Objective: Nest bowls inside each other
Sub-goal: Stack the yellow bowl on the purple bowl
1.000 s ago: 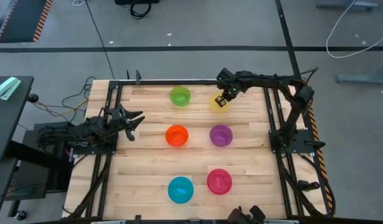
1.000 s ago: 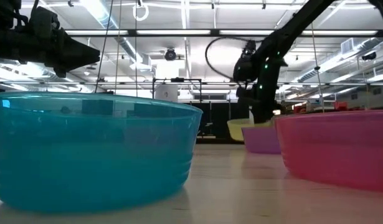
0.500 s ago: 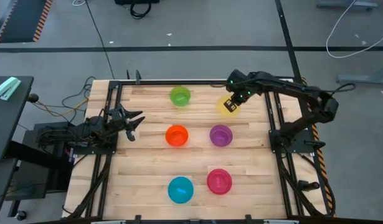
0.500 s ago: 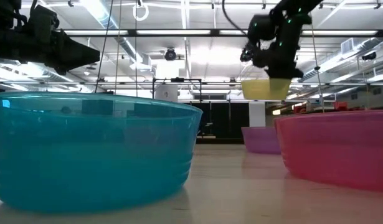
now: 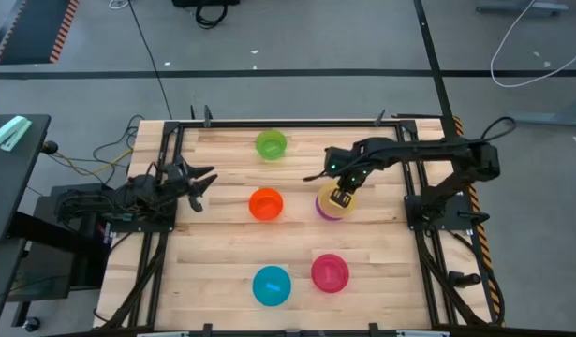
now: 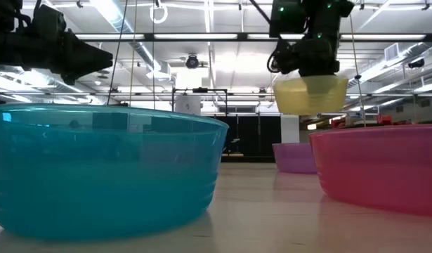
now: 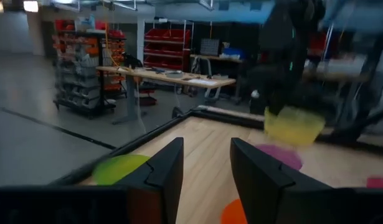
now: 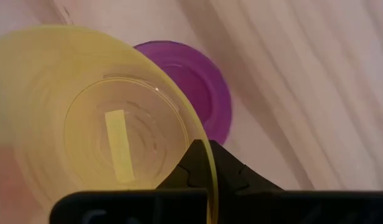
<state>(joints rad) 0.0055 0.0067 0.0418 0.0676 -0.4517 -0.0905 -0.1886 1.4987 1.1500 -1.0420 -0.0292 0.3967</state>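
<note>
My right gripper is shut on the yellow bowl, which is in the air over the purple bowl. In the low view the purple bowl rests base-down on the table, well below the yellow one. The green bowl, the orange bowl, the blue bowl and the pink-red bowl stand apart on the table, each upright. My left gripper waits open at the table's left edge, touching nothing. My right gripper pinches the yellow bowl's wall at the rim, one finger inside and one finger outside. The fingers come from above, pointing down. The bowl is lifted clear, upright and about level, hanging below the gripper.
The table is a wooden top with black rails along its left and right sides. Bare wood lies between the bowl rows and along the near-left part. Cables and a stand sit off the left edge.
My right gripper has lifted the yellow bowl off the table at the far side, beside the green bowl, and carried it toward the near edge until it hangs over the purple bowl. It stayed shut on the bowl throughout.
</note>
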